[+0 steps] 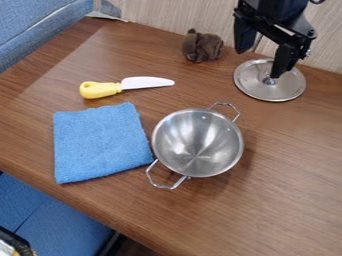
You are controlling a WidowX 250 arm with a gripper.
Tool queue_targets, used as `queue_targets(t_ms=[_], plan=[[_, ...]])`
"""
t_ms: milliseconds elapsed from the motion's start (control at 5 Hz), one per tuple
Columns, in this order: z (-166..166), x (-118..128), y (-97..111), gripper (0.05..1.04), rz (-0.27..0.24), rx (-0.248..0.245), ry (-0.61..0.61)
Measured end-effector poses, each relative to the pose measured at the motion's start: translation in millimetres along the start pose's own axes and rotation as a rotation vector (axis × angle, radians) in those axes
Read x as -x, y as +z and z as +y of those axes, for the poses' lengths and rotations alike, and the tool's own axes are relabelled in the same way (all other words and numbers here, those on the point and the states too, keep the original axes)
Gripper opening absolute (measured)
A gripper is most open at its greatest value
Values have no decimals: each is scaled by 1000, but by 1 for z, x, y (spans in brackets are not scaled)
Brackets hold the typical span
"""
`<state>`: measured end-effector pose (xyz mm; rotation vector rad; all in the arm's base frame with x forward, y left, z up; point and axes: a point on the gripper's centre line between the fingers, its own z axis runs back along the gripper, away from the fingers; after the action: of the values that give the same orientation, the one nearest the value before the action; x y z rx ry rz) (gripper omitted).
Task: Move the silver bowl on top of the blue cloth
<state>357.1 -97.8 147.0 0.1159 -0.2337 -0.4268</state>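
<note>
The black gripper [264,60] hangs over the back right of the table, its two fingers spread apart and nothing between them. It is above and behind the silver bowl [198,142], close to the metal lid. The bowl stands upright on the wood near the middle, with one wire handle at its upper right and one at its lower left. Left of it lies the blue cloth [100,142], flat and roughly square. The bowl's left side is very close to the cloth's right edge; whether they touch, I cannot tell.
A round metal lid [270,80] with a knob lies at the back right, below the gripper. A brown crumpled object [202,46] sits at the back centre. Behind the cloth lies a knife [127,86] with a yellow handle. The table's front edge runs diagonally across the lower left.
</note>
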Motion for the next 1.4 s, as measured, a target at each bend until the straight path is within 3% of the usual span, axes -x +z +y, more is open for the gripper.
queue_targets(t_ms=[200,600,1000,1400], plan=[[-39,17,16,1001,105,-128,3],[-72,66,20,1001,162,-177,61],[-77,99,0,1001,262,-212,126],[-64,102,-26,1001,311,-219,166]])
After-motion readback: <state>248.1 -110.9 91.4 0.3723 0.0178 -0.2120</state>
